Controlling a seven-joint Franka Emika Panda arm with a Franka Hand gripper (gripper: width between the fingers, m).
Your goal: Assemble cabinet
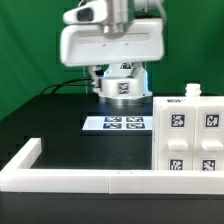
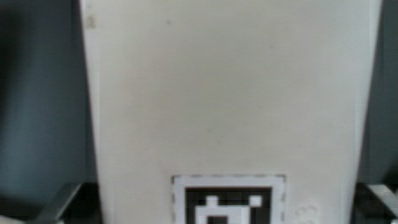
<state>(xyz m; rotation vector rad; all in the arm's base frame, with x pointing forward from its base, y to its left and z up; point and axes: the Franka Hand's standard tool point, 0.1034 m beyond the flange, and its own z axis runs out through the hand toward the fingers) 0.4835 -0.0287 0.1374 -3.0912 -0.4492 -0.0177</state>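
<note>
A green backdrop [image 1: 30, 50] is hanging behind a black desk [image 1: 50, 125], and a low white border rail [image 1: 70, 180] is running along the desk's near edge and turning up the edge at the exterior view's left. The marker board [image 1: 118, 124] is lying flat around the middle of the desk.

The white cabinet shell [image 1: 188, 135] is standing at the near corner on the exterior view's right, just behind the rail. Its two tall doors are facing the camera, and each one is carrying a black-and-white tag marker [image 1: 177, 121].

The arm is hanging over the desk's far edge with the gripper [image 1: 122, 92] pointing down, beyond the marker board and well apart from the shell. In the wrist view a flat white panel [image 2: 222, 90] is filling most of the frame, with one tag [image 2: 231, 203] at its end. Dark fingers [image 2: 32, 208] are showing on either side of it. They are clenching the panel.
</note>
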